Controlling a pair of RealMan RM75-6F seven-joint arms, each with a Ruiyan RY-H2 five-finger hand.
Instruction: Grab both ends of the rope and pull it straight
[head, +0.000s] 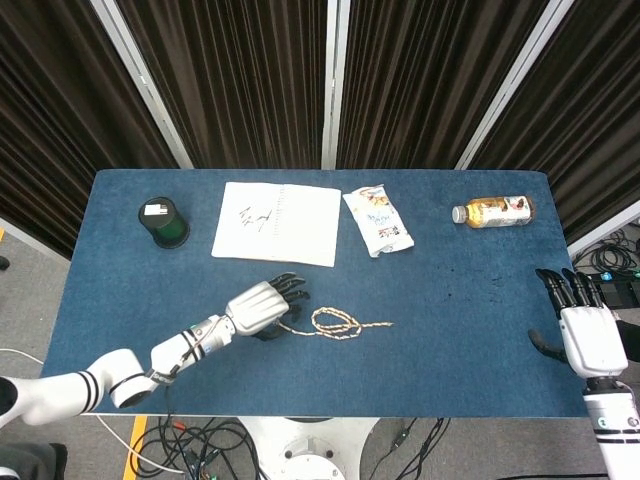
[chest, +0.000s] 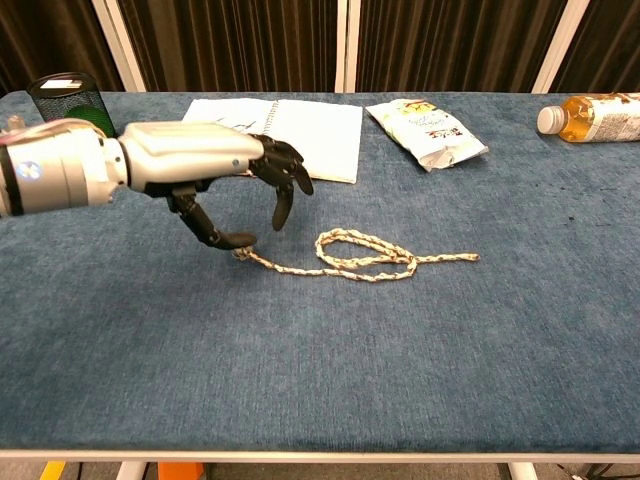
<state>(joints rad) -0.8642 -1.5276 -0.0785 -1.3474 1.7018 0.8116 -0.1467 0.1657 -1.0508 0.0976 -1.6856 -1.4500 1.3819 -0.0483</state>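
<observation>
The rope (head: 335, 323) lies on the blue table (head: 470, 340) a little nearer to the front edge than to the back one, about midway between the left and right edges. It makes a flat loop in its middle part, and the two ends point out to the left and to the right.

The left hand (head: 262, 306) is over the left end of the rope. Its fingers (chest: 283, 190) are apart and bent downward, and the thumb tip is at the table just beside the knotted end (whether it really touches the rope, I cannot tell). It has nothing in its hold.

The right hand (head: 584, 335) is at the right edge of the table, well apart from the rope, with the fingers stretched and spread, holding nothing.

Along the back edge there are a black mesh cup (head: 165, 222), an open notebook (head: 278, 223), a snack packet (head: 378, 220) and a bottle (head: 493, 212) lying on its side.
</observation>
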